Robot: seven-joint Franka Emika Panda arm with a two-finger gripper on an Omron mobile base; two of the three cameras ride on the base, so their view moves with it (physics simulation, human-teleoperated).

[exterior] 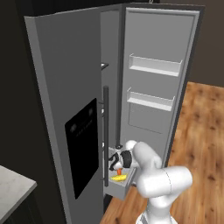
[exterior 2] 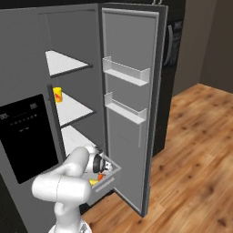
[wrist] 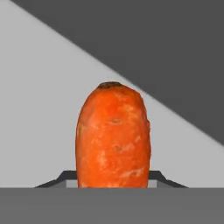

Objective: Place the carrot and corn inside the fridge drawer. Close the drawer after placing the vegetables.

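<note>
My claw (exterior: 117, 166) grips the smooth orange tapered carrot (wrist: 113, 138), whose long axis runs crosswise to my fingers, pointing down over the open light grey fridge drawer (exterior: 124, 186) directly below. Inside that drawer the yellow corn cob (exterior: 118, 177) already lies, just beneath the carrot's tip.

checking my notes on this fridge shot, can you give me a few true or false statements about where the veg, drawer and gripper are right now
1. The two-finger gripper is shut on the small orange tapered carrot. True.
2. The yellow corn cob lies on the wooden floor. False: it lies inside the light grey pull-out fridge drawer.
3. The fridge drawer is pushed fully shut. False: it stands pulled out.
4. The carrot is held over the open drawer. True.
5. The tall grey fridge door with white shelves is closed. False: it is swung wide open.
</note>
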